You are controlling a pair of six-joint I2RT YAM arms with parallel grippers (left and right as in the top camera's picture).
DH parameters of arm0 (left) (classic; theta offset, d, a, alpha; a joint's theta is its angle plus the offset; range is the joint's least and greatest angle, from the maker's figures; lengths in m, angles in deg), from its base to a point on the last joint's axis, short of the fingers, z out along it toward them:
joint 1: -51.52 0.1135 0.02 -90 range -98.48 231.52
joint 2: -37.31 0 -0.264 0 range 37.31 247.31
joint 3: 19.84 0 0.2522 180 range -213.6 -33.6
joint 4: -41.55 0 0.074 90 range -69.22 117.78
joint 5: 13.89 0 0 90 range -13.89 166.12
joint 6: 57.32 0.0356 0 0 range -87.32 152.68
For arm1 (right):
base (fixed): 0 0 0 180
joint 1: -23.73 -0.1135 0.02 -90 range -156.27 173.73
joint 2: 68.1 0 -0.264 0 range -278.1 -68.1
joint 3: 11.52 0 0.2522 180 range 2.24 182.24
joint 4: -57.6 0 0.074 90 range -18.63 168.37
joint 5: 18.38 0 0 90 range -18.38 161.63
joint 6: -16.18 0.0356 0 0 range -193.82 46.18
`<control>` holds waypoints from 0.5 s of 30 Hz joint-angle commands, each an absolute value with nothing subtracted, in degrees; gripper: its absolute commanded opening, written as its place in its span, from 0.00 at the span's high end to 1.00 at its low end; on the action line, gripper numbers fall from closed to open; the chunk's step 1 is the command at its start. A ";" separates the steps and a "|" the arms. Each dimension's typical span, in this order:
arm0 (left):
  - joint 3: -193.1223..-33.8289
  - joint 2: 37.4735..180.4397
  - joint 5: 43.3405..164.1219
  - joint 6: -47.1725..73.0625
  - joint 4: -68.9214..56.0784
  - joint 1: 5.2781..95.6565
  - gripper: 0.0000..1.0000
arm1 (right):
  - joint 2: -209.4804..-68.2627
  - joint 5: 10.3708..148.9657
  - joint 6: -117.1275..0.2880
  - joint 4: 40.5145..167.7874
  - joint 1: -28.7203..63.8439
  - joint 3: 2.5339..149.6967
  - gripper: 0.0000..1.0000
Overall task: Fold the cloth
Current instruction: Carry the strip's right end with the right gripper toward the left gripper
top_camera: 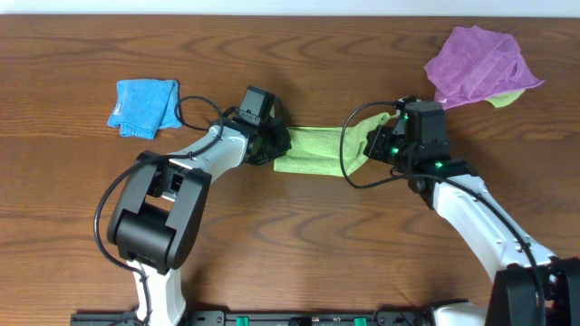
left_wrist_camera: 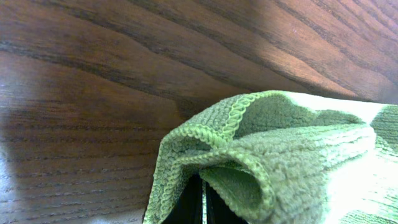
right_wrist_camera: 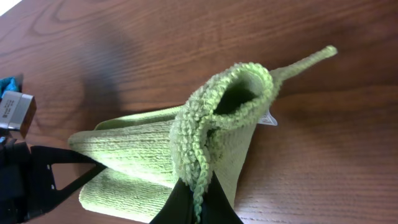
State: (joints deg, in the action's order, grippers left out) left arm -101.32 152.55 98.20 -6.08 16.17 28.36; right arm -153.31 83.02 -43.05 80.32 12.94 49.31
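The lime-green cloth (top_camera: pixel 317 149) lies stretched between my two grippers at the middle of the table. My left gripper (top_camera: pixel 272 145) is shut on the cloth's left end; in the left wrist view the fabric (left_wrist_camera: pixel 280 155) bunches over the closed fingers (left_wrist_camera: pixel 204 205). My right gripper (top_camera: pixel 376 143) is shut on the cloth's right end; in the right wrist view the hemmed edge (right_wrist_camera: pixel 217 118) is pinched between the fingers (right_wrist_camera: pixel 198 202), and a small white tag (right_wrist_camera: pixel 267 118) shows beside it.
A bright blue folded cloth (top_camera: pixel 145 107) lies at the far left. A purple cloth (top_camera: pixel 478 65) lies crumpled at the far right, with a bit of yellow-green fabric (top_camera: pixel 507 96) under it. Wood table (top_camera: pixel 299 254) all round.
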 commanded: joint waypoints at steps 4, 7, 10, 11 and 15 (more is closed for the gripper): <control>-99.14 155.06 96.30 -5.69 16.47 28.03 0.94 | -152.63 82.13 -43.80 79.94 10.43 51.06 0.99; -99.14 155.06 96.43 -5.69 16.56 28.01 0.94 | -152.63 82.13 -43.32 78.85 8.90 51.06 0.99; -99.14 155.06 96.69 -5.69 16.78 28.01 0.94 | -152.76 81.89 -42.53 77.19 7.15 51.06 0.99; -99.12 155.06 96.76 -5.69 16.91 28.01 0.94 | -152.83 81.78 -42.25 76.69 6.60 51.08 0.99; -99.14 155.04 97.37 -5.69 17.17 28.01 0.94 | -154.01 80.99 -41.04 76.21 4.52 51.34 0.99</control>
